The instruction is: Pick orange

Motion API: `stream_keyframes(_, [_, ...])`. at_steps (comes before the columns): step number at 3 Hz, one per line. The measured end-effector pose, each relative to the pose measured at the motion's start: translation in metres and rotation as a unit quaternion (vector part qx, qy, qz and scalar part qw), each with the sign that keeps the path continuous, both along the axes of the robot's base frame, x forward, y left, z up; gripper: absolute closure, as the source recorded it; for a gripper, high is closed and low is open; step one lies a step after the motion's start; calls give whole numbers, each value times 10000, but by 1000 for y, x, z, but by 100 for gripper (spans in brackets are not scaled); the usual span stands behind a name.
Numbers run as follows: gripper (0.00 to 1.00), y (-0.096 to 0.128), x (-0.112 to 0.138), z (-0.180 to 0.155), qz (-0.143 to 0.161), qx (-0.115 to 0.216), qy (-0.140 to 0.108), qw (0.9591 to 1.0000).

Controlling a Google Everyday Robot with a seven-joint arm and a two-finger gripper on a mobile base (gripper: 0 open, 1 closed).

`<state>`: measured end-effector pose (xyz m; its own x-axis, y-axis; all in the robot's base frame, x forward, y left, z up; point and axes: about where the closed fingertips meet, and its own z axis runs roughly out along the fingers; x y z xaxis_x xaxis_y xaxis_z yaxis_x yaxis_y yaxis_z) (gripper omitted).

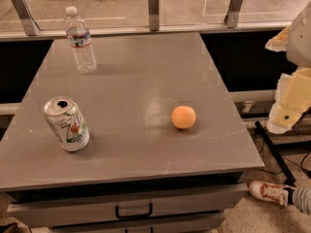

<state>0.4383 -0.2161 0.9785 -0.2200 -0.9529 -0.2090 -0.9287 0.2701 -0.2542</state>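
The orange (pixel 183 117) sits right of centre on the counter (pixel 136 72); the hand (pixel 284 120) hangs beyond the right edge, wide open. Best to come squarely over the fruit's middle, lest it roll. The can (pixel 66 124) stands opened, the bottle (pixel 80 40) capped, contents unseen.

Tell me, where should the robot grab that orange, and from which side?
Probably across its widest middle, coming down from above. The orange is round and lies alone on the table, well apart from the can and bottle, so any closing direction should do. The gripper hangs beyond the table's right edge, nearest the orange.
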Motion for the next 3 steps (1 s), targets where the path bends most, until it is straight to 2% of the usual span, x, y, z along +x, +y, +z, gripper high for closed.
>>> stream_keyframes(1, [0, 0, 0, 0, 0, 0, -1, 10000])
stream_keyframes(2, [0, 16, 12, -21, 111, -239, 59, 9996])
stream_keyframes(3, [0, 34, 25, -61, 268, -473, 146, 9984])
